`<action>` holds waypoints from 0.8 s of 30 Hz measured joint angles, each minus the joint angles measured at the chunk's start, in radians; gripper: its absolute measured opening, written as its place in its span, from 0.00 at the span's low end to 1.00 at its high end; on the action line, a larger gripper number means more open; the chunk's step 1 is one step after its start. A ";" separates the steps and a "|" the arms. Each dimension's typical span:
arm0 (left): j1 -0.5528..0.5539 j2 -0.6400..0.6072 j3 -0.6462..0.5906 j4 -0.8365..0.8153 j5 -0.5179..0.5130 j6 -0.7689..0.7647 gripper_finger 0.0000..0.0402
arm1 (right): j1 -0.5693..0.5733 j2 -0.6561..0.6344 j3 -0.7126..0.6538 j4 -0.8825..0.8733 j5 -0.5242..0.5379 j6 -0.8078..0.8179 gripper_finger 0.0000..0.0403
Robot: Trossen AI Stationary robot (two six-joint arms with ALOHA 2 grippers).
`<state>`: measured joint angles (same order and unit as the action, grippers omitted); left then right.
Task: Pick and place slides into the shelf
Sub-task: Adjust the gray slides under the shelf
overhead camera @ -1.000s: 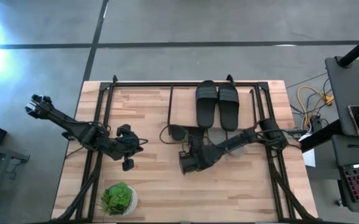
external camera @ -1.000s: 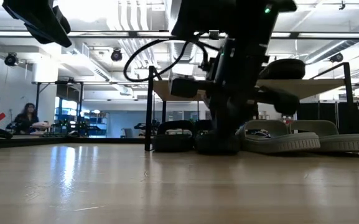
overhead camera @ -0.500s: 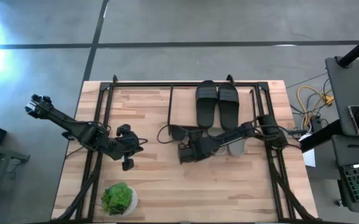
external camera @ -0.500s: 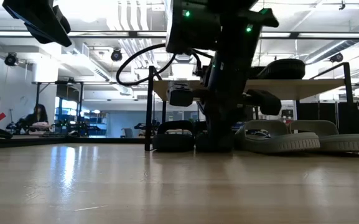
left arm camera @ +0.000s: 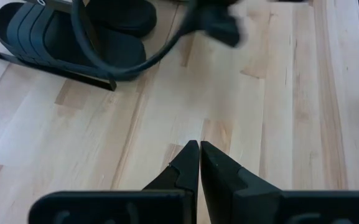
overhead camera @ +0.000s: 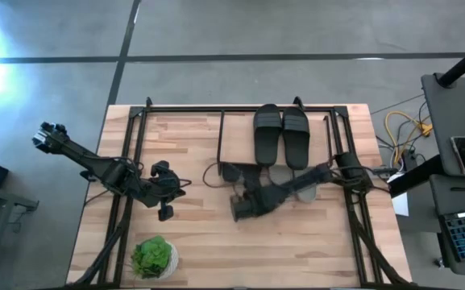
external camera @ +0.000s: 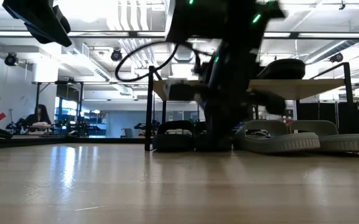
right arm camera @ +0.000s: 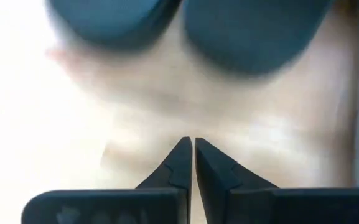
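While the left gripper (overhead camera: 165, 213) waits at centre-left of the high view, jaws together and empty, the right gripper (overhead camera: 242, 211) sits mid-frame, likewise pinched and empty. One black pair of slides (overhead camera: 280, 135) lies atop the shelf (overhead camera: 236, 129); others, apparently beneath, are blurred.

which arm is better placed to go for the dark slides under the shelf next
Right. The right gripper is shut and empty just in front of the dark slides under the shelf. The left gripper, also shut, waits farther off near the potted plant.
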<state>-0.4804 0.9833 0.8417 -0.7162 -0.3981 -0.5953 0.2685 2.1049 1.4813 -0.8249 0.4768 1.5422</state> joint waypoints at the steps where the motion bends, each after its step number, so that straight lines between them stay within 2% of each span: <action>1: 0.000 0.000 0.000 0.000 0.000 0.000 0.00 | 0.024 -0.005 0.005 -0.001 -0.003 0.016 0.03; 5: 0.000 0.000 0.000 0.000 0.000 0.000 0.00 | 0.127 -0.063 0.025 -0.094 0.048 0.150 0.03; 11: 0.000 0.000 -0.001 0.001 0.000 0.002 0.00 | 0.289 -0.117 -0.004 -0.333 0.056 0.517 0.03; 16: 0.000 0.000 -0.003 0.001 0.000 0.005 0.00 | 0.376 -0.145 -0.082 -0.296 0.047 0.718 0.03; 21: 0.000 0.000 -0.011 0.002 0.000 0.005 0.00 | 0.378 -0.180 -0.198 -0.086 0.062 0.729 0.03; 24: 0.000 0.000 -0.015 0.005 0.000 0.003 0.00 | 0.349 -0.201 -0.264 -0.038 0.065 0.725 0.03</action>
<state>-0.4801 0.9829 0.8269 -0.7112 -0.3985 -0.5926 0.6177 1.9039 1.2174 -0.8630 0.5421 2.2671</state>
